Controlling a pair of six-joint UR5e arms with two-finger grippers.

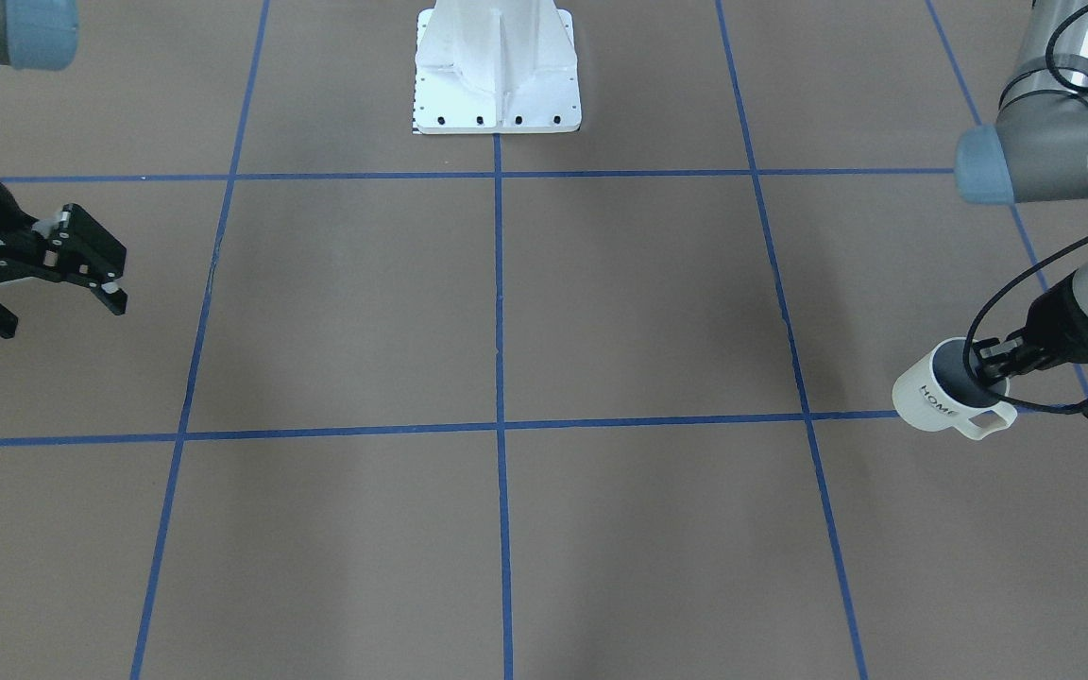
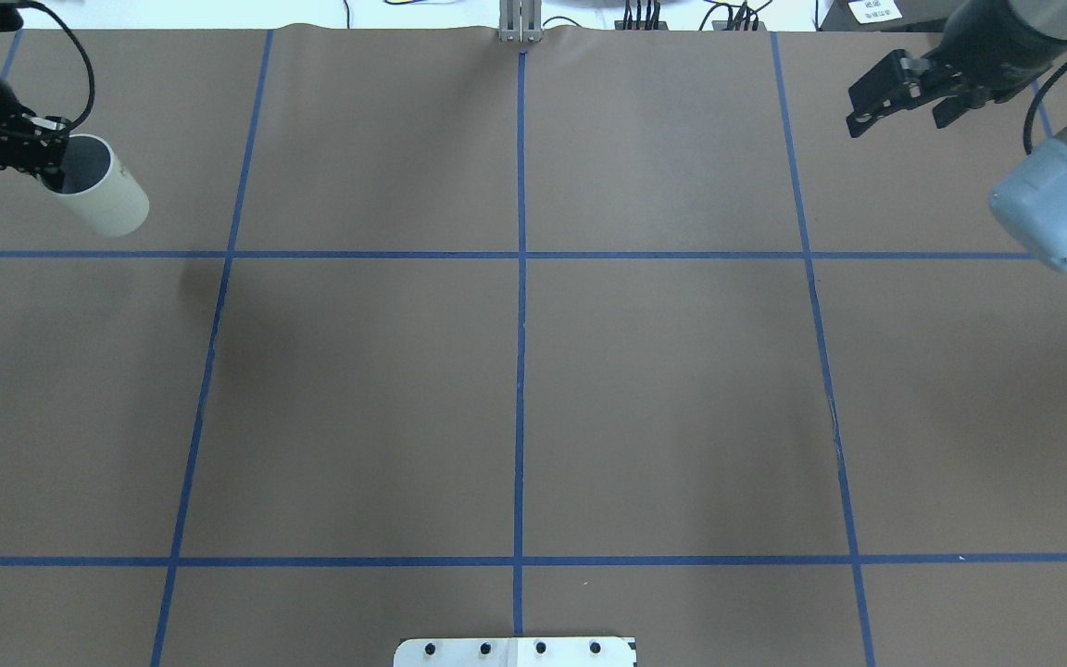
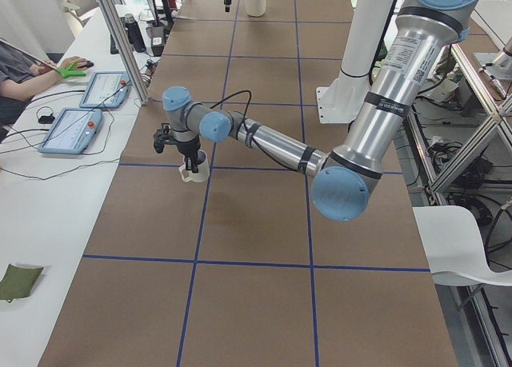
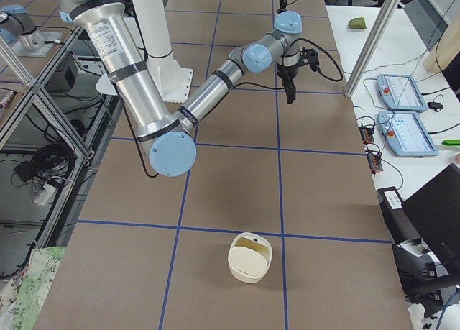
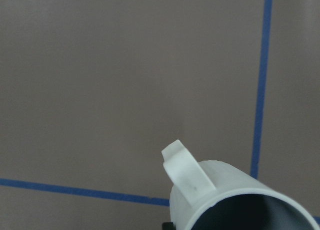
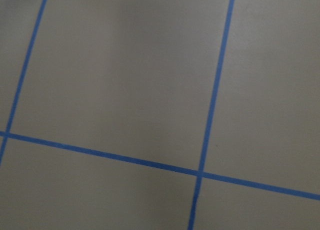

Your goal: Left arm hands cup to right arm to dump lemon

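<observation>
The cup [image 1: 941, 397] is hanging tilted in the left hand [image 1: 991, 366], far out to the robot's left of the white base plate [image 1: 497, 76] and farther from the robot than that plate. Its black "HOME" lettering [image 1: 937, 399] is facing away from the base plate, and its loop handle [image 1: 990, 422] is sticking out on that same far side. Its mouth is leaning back toward the left arm's wrist, and the inside is showing only grey shade, so what is lying in it cannot be told. The left hand is clamping the rim, with one finger reaching inside the mouth and the other pressing the outer wall.

The right hand [image 1: 62, 312] is hovering on the opposite side of the base plate, well apart from the cup, with its fingers spread wide and nothing between them.

The brown desk [image 1: 355, 312] is carrying a grid of blue tape lines [image 1: 499, 283]. A cream container [image 4: 249, 259] is standing at the desk's end on the base plate's right side, beyond the right hand.
</observation>
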